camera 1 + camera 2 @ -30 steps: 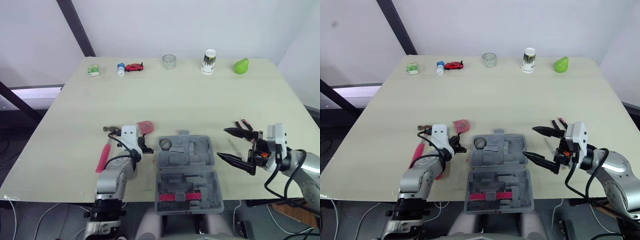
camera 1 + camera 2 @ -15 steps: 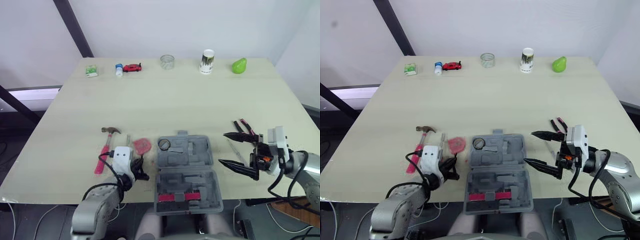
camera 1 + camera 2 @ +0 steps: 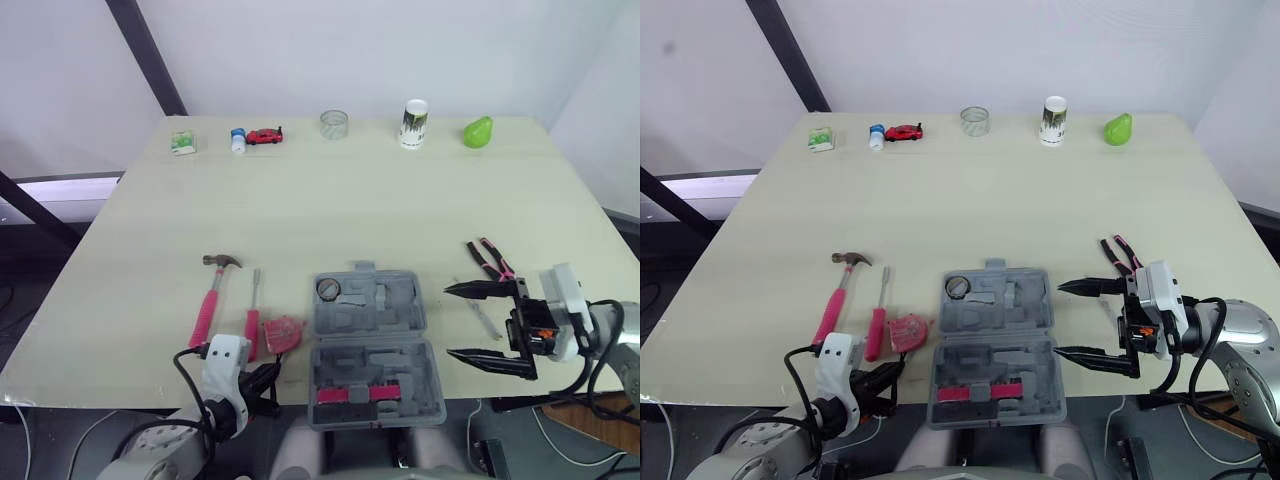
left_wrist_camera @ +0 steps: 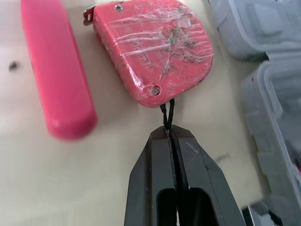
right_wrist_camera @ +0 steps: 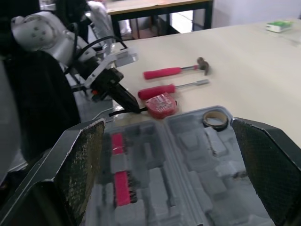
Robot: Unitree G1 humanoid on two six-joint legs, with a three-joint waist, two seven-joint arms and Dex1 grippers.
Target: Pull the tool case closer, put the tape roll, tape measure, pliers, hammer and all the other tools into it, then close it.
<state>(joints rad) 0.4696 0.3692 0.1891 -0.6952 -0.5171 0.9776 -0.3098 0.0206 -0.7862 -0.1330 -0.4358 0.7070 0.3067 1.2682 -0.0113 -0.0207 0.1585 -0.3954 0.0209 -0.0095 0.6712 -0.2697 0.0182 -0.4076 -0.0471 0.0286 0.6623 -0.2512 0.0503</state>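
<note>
Your left end effector [image 4: 170, 134] pinches the black cord [image 4: 167, 110] of the red tape measure [image 3: 283, 333], lower left of the frame; your right end effector [image 3: 449, 321] is spread wide beside the open tool case [image 3: 375, 345].

Lab-like test room — bare white wall [image 3: 400, 45], plain pale table [image 3: 340, 200], dark strut [image 3: 148, 58]
</note>
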